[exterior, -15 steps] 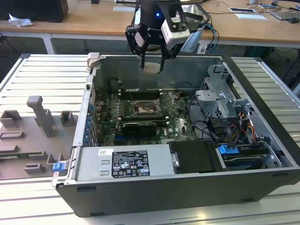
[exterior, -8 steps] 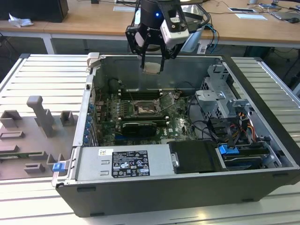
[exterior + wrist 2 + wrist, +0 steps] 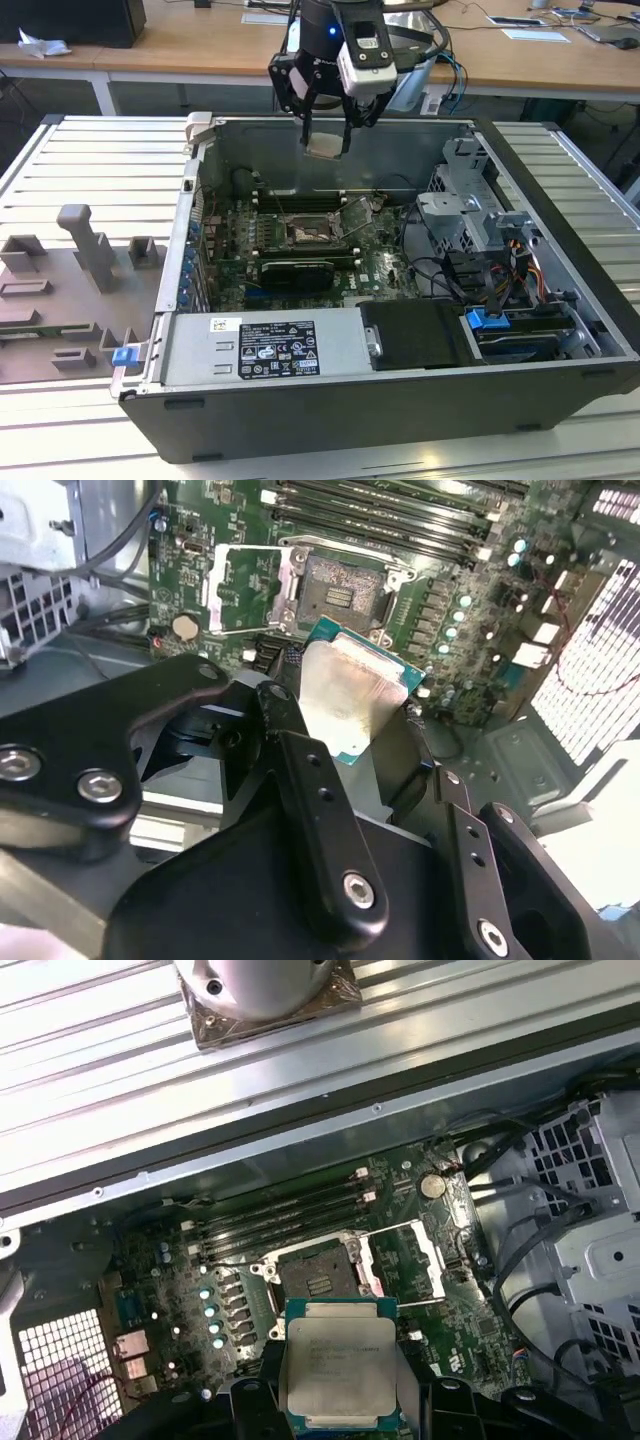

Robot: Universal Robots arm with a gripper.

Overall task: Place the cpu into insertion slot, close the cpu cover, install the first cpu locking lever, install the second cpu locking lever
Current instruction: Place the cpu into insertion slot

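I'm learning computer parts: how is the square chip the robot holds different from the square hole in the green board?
The cpu has a pale silver top; the insertion slot is dark inside. The cpu is held in the end effector, off the board; the insertion slot is set in the board, uncovered. Both are square.

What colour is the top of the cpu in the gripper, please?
The cpu has a pale silver top edged in green, clearest in the first wrist view.
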